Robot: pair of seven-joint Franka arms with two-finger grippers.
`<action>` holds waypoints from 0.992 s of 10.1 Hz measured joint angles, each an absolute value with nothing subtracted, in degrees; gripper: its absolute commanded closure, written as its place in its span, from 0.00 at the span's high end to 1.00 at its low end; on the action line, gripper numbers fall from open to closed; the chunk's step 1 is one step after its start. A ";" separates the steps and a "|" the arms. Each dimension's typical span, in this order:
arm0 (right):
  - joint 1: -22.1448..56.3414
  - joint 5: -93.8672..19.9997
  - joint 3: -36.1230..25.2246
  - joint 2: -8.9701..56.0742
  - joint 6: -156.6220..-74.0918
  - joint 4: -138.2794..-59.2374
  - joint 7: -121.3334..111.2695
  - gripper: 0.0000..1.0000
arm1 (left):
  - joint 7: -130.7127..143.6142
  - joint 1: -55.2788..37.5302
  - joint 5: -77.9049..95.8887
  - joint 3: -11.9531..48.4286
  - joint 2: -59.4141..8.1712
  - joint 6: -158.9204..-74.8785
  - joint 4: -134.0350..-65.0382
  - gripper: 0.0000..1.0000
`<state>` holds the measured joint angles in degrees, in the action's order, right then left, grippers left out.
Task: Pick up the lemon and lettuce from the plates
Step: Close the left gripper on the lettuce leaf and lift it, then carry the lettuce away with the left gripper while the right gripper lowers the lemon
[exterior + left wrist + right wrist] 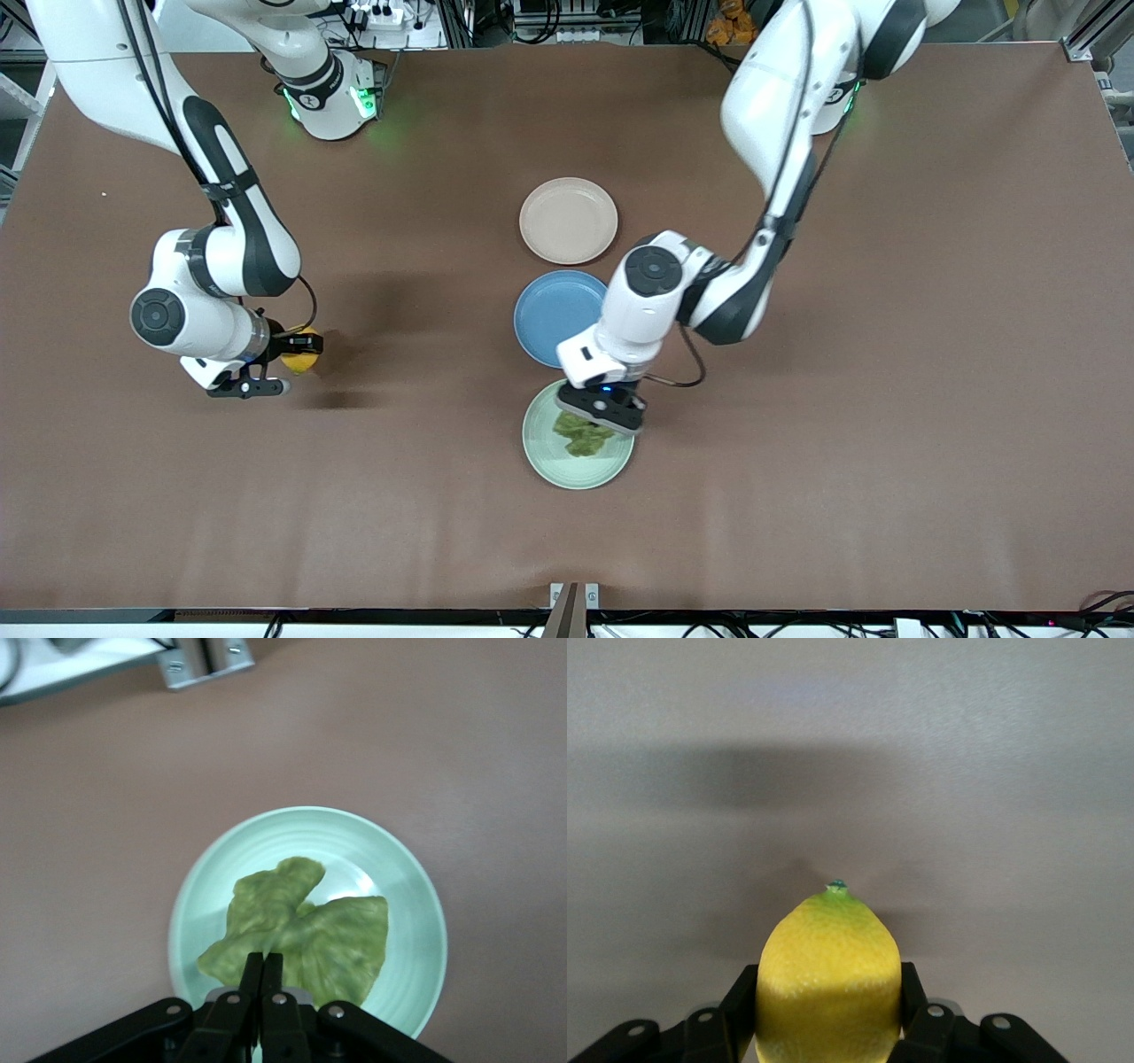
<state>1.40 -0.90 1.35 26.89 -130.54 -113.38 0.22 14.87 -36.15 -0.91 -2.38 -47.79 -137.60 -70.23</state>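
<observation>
My right gripper (295,351) is shut on the yellow lemon (301,361) and holds it over bare table toward the right arm's end; in the right wrist view the lemon (828,966) sits between the two fingers (737,1001). My left gripper (603,415) is raised over the mint green plate (545,461), its fingers pressed together on the edge of the wrinkly green lettuce (583,436). In the left wrist view the lettuce (328,935) hangs above the plate (412,904) at the gripper (263,962) tips. The beige-pink plate (568,221) holds nothing.
A blue plate (551,312) lies between the beige-pink and mint green plates, partly covered by the left arm's wrist. A metal bracket (573,595) stands at the table edge nearest the camera, also in the left wrist view (204,657).
</observation>
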 measured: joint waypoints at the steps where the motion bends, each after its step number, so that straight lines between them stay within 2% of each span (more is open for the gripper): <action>1: 1.45 -0.90 1.71 26.92 -130.54 -113.40 0.22 0.00 | 14.86 -33.97 -0.86 -2.28 -44.57 -131.95 -70.13 0.00; 2: 1.58 -0.90 1.92 26.92 -130.50 -113.43 0.21 0.26 | 14.59 -31.65 -0.85 -2.13 -41.28 -126.64 -70.13 0.00; 3: 1.82 -0.90 2.08 26.93 -130.44 -113.47 0.21 0.64 | 14.38 -29.66 -0.85 -2.06 -38.48 -121.52 -70.16 0.00; 4: 1.99 -0.90 2.16 26.94 -130.38 -113.54 0.21 0.78 | 14.17 -27.79 -0.85 -2.07 -36.33 -116.74 -70.24 0.00; 5: 1.99 -0.90 2.16 26.98 -130.37 -113.64 0.21 1.00 | 13.03 -25.67 -0.85 -2.03 -34.81 -111.76 -70.46 0.00; 6: 1.94 -0.90 2.12 27.00 -130.36 -113.65 0.21 1.00 | 11.65 -23.48 -0.84 -1.99 -33.70 -107.27 -71.13 0.00; 8: 1.90 -0.90 2.10 26.91 -129.46 -113.12 0.21 1.00 | 10.42 -19.22 -0.82 -1.92 -30.77 -104.09 -76.14 0.00; 10: 1.85 -0.91 2.07 26.01 -121.49 -108.48 0.21 1.00 | 10.18 -16.07 -0.81 -1.89 -27.23 -103.81 -83.87 0.00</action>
<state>1.85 -0.91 2.07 26.01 -121.49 -108.48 0.21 10.18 -16.07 -0.81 -1.89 -27.23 -103.81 -83.87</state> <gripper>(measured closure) 0.000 0.982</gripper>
